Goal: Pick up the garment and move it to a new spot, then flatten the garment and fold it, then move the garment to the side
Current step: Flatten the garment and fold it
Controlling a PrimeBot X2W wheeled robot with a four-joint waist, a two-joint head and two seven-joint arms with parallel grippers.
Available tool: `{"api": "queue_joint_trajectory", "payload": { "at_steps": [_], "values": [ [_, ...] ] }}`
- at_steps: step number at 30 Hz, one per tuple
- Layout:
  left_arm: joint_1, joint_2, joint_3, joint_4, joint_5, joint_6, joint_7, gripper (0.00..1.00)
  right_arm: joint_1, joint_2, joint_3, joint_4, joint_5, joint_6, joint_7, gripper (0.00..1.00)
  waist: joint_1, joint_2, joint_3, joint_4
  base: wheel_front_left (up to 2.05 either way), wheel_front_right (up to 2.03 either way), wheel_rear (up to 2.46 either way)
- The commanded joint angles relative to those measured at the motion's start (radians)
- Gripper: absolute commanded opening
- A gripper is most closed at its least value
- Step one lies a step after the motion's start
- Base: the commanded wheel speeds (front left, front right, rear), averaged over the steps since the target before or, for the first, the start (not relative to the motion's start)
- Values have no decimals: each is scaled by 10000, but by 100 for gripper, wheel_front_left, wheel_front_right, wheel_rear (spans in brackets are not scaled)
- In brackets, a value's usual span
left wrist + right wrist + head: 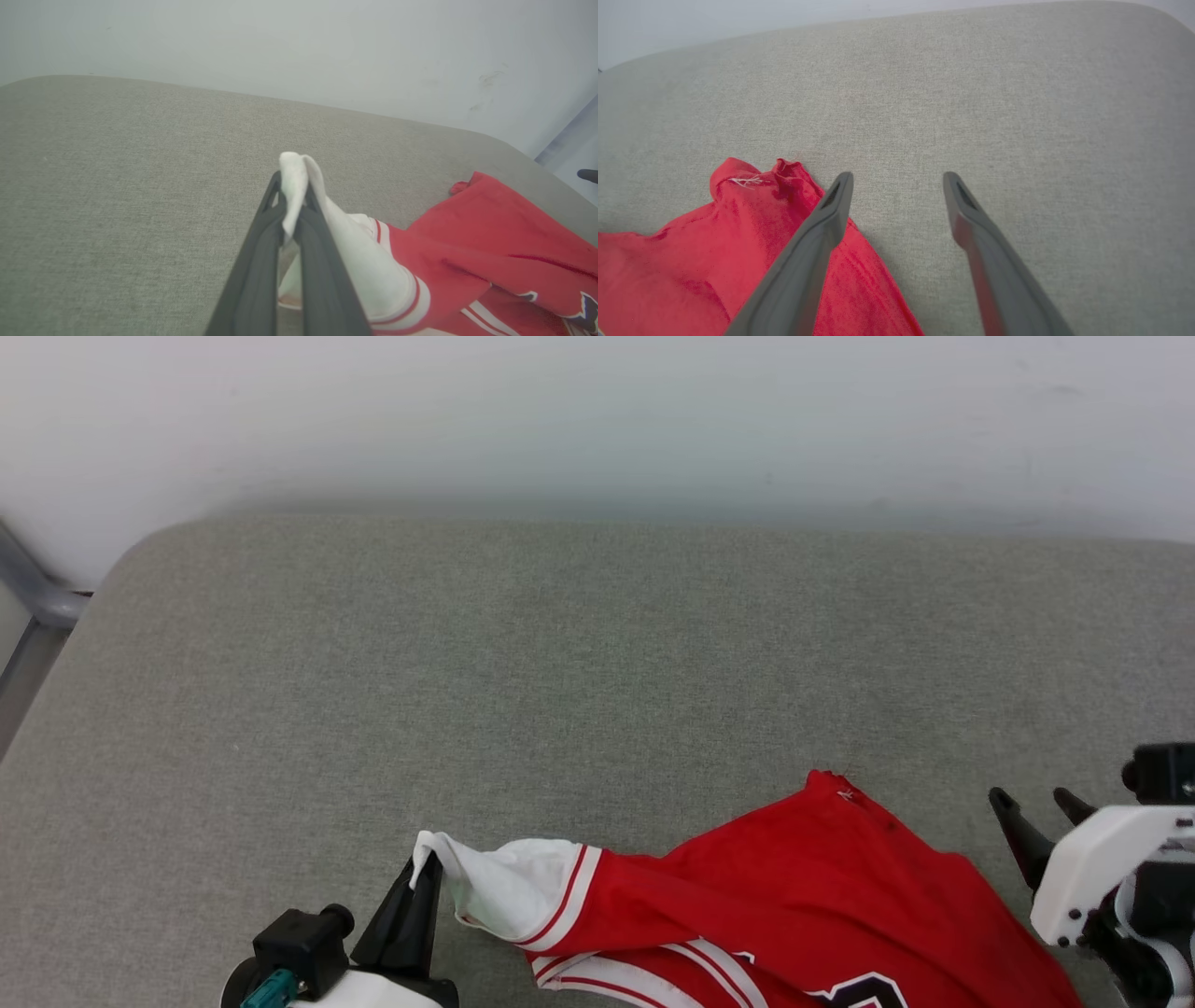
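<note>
Sprawling at about five o'clock in the head view, the thin red jersey-style garment (822, 887) lies rumpled on the bench and runs off the bottom edge of that view. One red corner (826, 782) peaks toward twelve o'clock, and in the right wrist view a loose white thread shows on it. Part of the black-and-white block lettering (864, 989) peeks in at six o'clock. A white short sleeve (509, 887), edged with white-and-red striped trim (571, 894), stretches out from the red body toward nine o'clock.

At the tip of that sleeve the left end effector (425, 873), at seven o'clock in the head view, has its two long dark fingers pressed together on a pinch of white cloth. In the left wrist view the fabric bulges out above the closed fingertips (275, 186) and drapes down their right side.

The right end effector (1032, 795) stands just off the garment's three o'clock edge, its fingers spread wide with nothing between them. In its own wrist view, bare bench shows in the gap, and the left finger (822, 224) crosses in front of the red cloth; whether it touches, I cannot tell.

The grey fabric-covered bench (560, 663) has rounded corners. A pale wall (597, 420) rises behind it at twelve o'clock, and a grey metal bar (37, 593) slants past its ten o'clock corner.
</note>
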Motion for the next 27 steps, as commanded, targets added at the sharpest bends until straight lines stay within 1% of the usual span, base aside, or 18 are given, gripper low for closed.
{"api": "queue_joint_trajectory", "payload": {
  "at_steps": [1,4,6,8,14,19,20,22,24,25,27],
  "values": [
    [-192,-19,-48,-53,50,-14,-59,0,-459,-319,477,111,135,-4,668,100,-1,0,293,177,0,0,0],
    [-457,-54,-162,-80,33,-58,-100,0,-1297,-945,1525,171,470,-4,1932,100,-1,0,625,373,0,0,0],
    [-607,-87,-228,-79,21,-85,-135,0,-1793,-1348,2223,218,664,-4,2580,100,-1,0,852,507,0,0,0],
    [-814,-122,-302,-57,-22,-92,-141,0,-2265,-1670,2851,300,819,-4,3004,100,-1,0,1091,645,0,0,0],
    [-1260,-230,-487,94,-120,-147,-191,0,-2999,-2117,4322,1185,1419,-4,3542,100,-1,0,1640,1000,0,0,0],
    [-1436,-316,-501,134,-179,-168,-207,0,-3011,-2216,5593,2034,2135,3,4116,100,-1,0,1858,1185,0,0,0],
    [-1436,-316,-501,134,-179,-168,-207,0,-3011,-2216,5593,2034,2135,3,4116,100,-1,0,1858,1185,0,0,0],
    [-1455,-342,-461,122,-189,-169,-209,0,-2959,-2254,6060,2258,2401,15,4389,100,-1,0,1907,1205,0,0,0],
    [-1468,-367,-446,120,-173,-178,-210,0,-2968,-2285,6460,2417,2623,24,4616,30,-1,0,1945,1212,0,0,0],
    [-1478,-372,-438,129,-168,-180,-211,0,-3008,-2256,6563,2462,2754,36,4610,0,-1,0,1955,1209,0,0,0],
    [-1513,-392,-430,155,-173,-183,-212,0,-3307,-2348,6778,2557,2973,35,4552,0,-1,0,1951,1209,0,0,0]
  ]
}}
